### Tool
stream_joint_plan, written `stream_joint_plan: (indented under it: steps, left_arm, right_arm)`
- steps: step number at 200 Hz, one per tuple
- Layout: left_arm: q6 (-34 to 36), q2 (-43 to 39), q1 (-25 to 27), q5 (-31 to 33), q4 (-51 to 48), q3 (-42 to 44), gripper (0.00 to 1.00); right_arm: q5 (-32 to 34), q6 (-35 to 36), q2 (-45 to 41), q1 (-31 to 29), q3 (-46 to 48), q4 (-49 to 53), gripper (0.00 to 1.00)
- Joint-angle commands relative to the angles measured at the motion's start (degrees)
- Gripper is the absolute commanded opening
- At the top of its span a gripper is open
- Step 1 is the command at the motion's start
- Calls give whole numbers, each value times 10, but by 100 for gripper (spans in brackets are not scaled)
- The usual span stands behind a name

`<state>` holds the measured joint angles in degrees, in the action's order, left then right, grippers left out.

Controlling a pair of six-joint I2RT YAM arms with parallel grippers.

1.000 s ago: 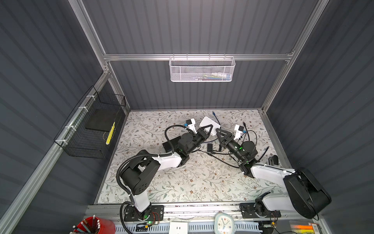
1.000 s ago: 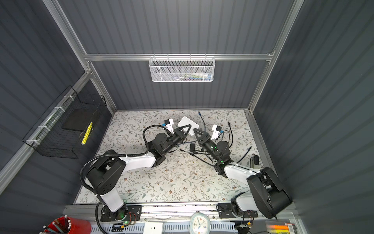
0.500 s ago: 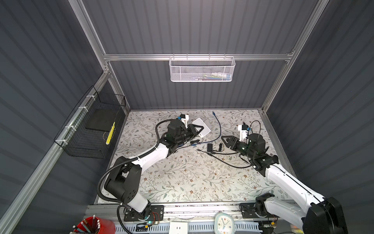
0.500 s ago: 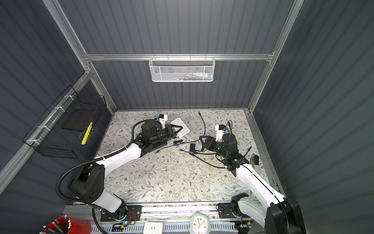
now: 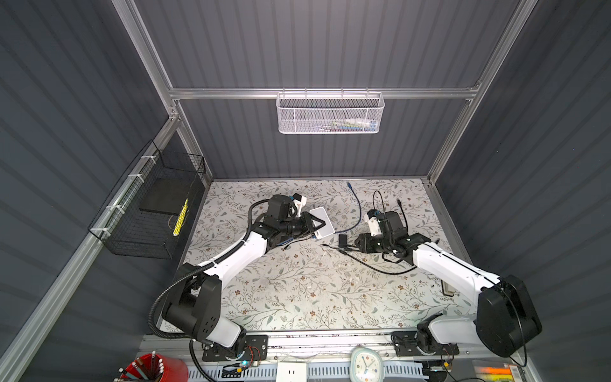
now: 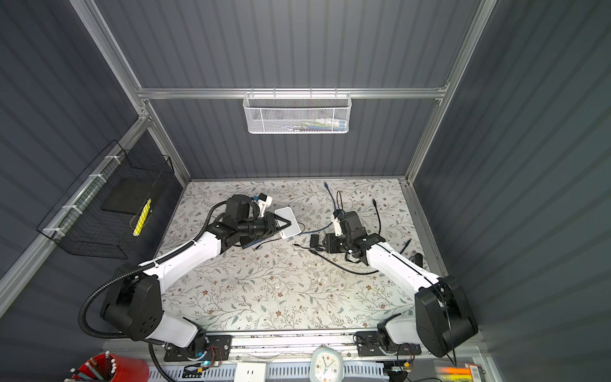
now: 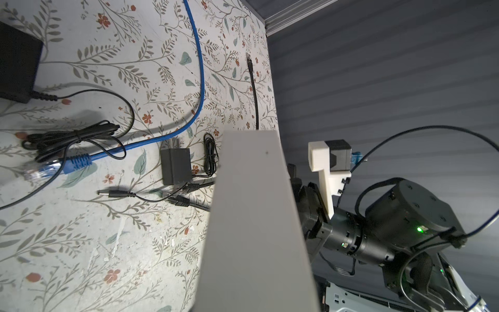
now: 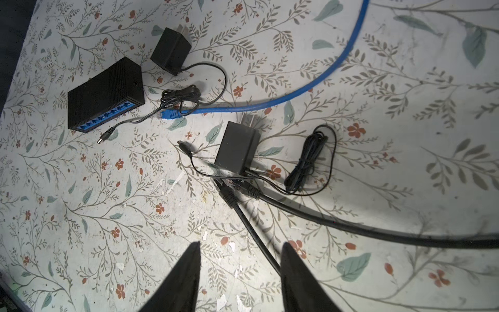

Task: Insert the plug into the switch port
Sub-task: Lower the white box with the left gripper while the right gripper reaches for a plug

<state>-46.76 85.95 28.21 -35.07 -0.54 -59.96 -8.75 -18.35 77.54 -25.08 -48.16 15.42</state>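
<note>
Fingers [image 8: 189, 270] of the right claw [image 8: 241, 244] stood spread low over the tabletop [image 8: 391, 140]. A black cable [image 8: 252, 229] ran between them, not pinched. Its plug [image 8: 226, 194] lay on the tabletop just beside an adapter [image 8: 237, 147]. The left claw [image 5: 317, 224] was pinching a white switch [image 5: 322, 212] at the middle of the tabletop, well apart from the plug. A black switch [image 8: 105, 94] lay flat nearby, with a blue cable [image 8: 270, 108] ending close to its ports.
</note>
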Motion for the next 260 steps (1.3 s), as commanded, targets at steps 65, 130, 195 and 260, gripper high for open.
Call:
stream_joint_plan:
  steps: [65, 130, 195, 260]
  left_arm:
    - [62, -39, -23, -48, -26, 16, 0]
    - [70, -96, -47, -32, -67, 45, 0]
    - [65, -196, -121, -25, -115, 111, 0]
    - [66, -249, -142, -25, -145, 128, 0]
  right_arm:
    - [27, 27, 84, -18, -38, 6, 40]
    - [-5, 73, 153, -69, -87, -2, 38]
    - [-26, 155, 253, -108, -210, 65, 36]
    - [0, 189, 308, -125, -251, 117, 36]
